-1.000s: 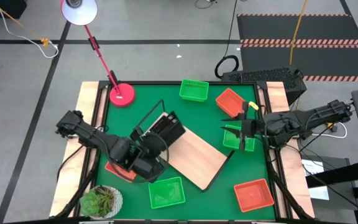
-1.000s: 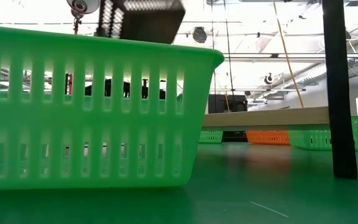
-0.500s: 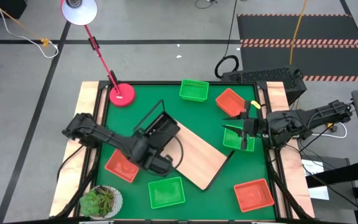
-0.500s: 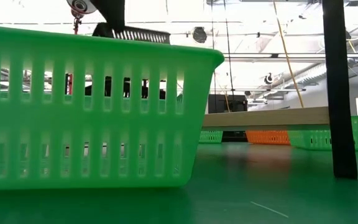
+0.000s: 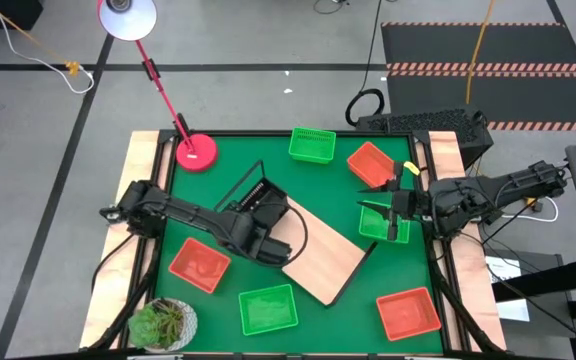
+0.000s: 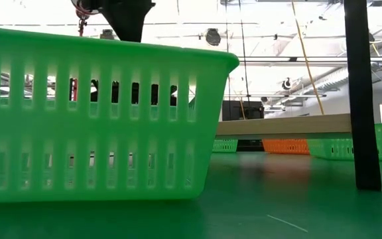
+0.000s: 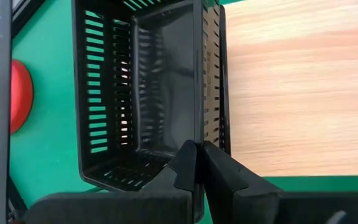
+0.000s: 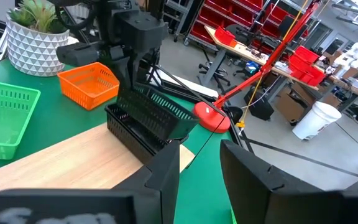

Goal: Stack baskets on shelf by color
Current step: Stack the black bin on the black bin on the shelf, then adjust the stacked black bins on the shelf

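Baskets of black mesh (image 7: 145, 87) are sitting stacked at the far-left end of the shelf (image 5: 318, 250), and the left claw (image 7: 197, 163) is pinching the wall of the top one between its two fingers, which are pressing almost together on the thin plastic. In the right wrist view that top black basket (image 8: 160, 112) is tilting over the lower black one, with the left arm reaching in above it.

Outward from there, the light-wood shelf is lying diagonally across the middle of the green bench (image 5: 338, 190), its black wire end frame (image 5: 240, 185) rising just beyond the black stack. A red-orange basket (image 5: 199, 264) is resting near the left edge, and a green basket (image 5: 267, 309) is sitting at the near side, filling most of the low view. A potted plant (image 5: 162, 323) is standing at the near-left corner, and the red lamp base (image 5: 197, 152) at the far-left corner.

The right claw (image 5: 396, 215) is hovering with its fingers spread apart over a green basket (image 5: 376, 226) by the right edge. Another red-orange basket (image 5: 372, 163) and a green one (image 5: 312, 145) are lying at the far side, and a third red-orange basket (image 5: 408, 312) at the near right.
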You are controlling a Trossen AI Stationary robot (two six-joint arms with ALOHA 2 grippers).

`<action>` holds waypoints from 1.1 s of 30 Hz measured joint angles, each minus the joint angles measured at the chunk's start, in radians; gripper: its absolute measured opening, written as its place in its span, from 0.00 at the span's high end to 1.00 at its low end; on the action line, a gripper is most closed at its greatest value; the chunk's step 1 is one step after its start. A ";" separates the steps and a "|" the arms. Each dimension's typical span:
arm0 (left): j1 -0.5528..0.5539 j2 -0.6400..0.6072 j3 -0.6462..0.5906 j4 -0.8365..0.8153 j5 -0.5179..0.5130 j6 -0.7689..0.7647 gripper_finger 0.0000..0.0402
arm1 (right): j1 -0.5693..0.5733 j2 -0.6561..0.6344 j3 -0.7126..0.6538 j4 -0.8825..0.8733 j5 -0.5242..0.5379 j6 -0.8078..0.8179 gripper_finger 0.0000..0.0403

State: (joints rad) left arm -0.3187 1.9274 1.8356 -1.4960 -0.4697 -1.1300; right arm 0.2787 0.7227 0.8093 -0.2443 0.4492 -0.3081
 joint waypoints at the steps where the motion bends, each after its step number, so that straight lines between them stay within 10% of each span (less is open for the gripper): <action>1: 0.000 0.000 -0.003 0.004 0.000 0.007 0.96 | 0.000 0.000 0.000 0.000 0.000 0.000 0.73; 14: 0.041 0.000 -0.101 0.083 0.052 0.039 0.95 | 0.000 0.000 0.000 0.000 -0.001 0.008 0.73; 33: 0.066 -0.026 -0.121 0.182 0.103 0.103 0.66 | 0.000 0.002 0.000 0.000 -0.006 0.016 0.73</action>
State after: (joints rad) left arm -0.2529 1.9017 1.7147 -1.3137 -0.3663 -1.0272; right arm 0.2787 0.7243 0.8093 -0.2440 0.4432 -0.2924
